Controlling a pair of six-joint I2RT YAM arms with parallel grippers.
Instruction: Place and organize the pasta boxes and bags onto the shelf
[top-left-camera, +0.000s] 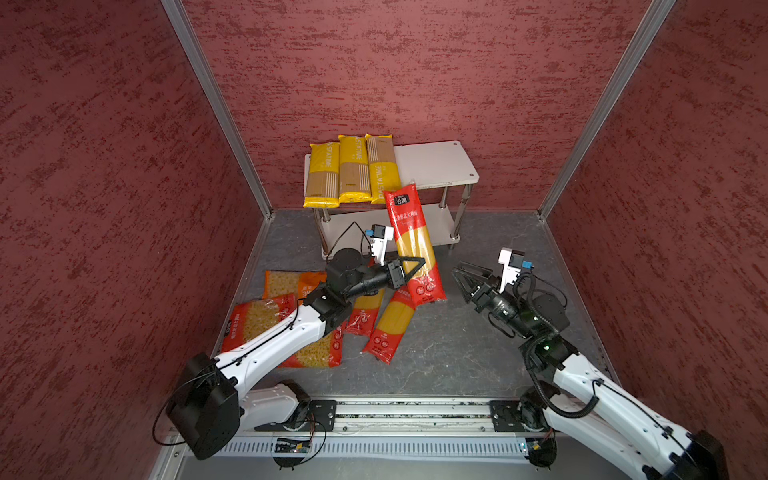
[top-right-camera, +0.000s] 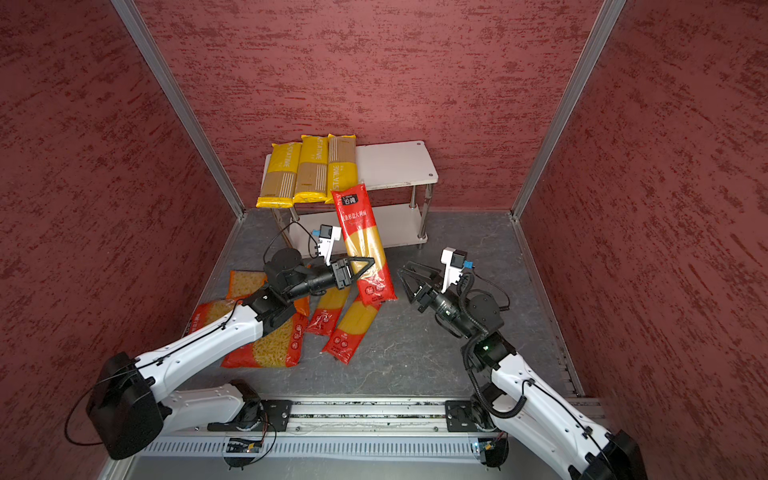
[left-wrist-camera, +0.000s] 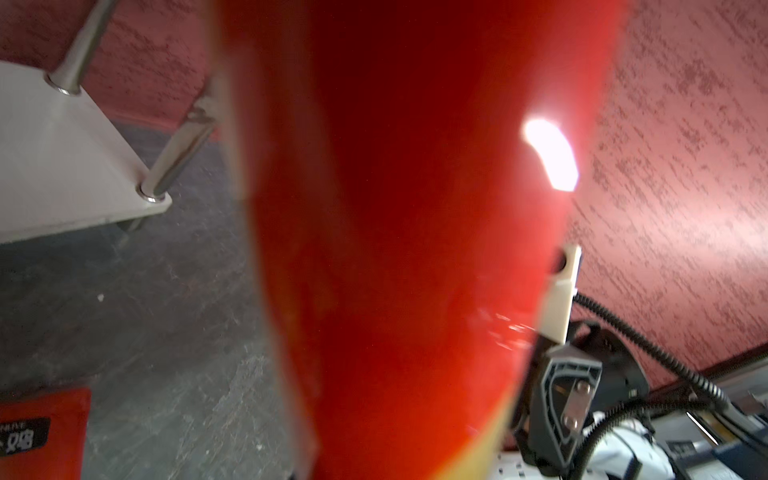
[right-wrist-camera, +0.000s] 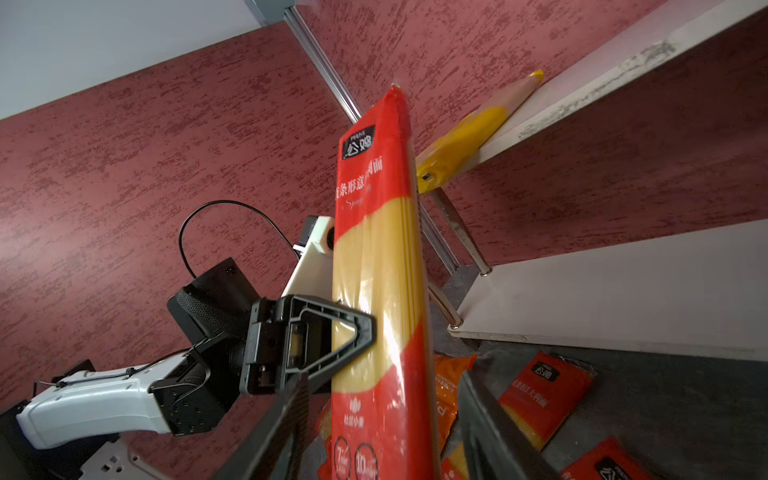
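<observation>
Spaghetti in a glossy red film bag, the red spaghetti bag, is what my left gripper has clamped. Its black triangular fingers pinch across the lower third of the pack. The bag is long, flat and stiff, with a clear window showing pale yellow strands, a black logo patch near the top and round printed badges at the bottom. It hangs almost upright in the middle of the scene, just in front of the shelf. Its top end rises before the near edge of the upper board; I cannot tell if they touch.

The shelf stands against the far wall: 2 smooth white rectangular boards on 4 shiny chrome posts. 3 yellow PASTATIME packs lie side by side on the left half of the upper board, their near ends overhanging it. The right half of the board is bare.

My right gripper sits to the right of the held bag, apart from it, with its jaws spread and nothing between them.

On the grey, stone-patterned floor, 2 more red bags lie flat below the left gripper. Crinkly orange short-pasta bags lie at near left, partly under the left arm. Rough dark-red walls surround everything.
</observation>
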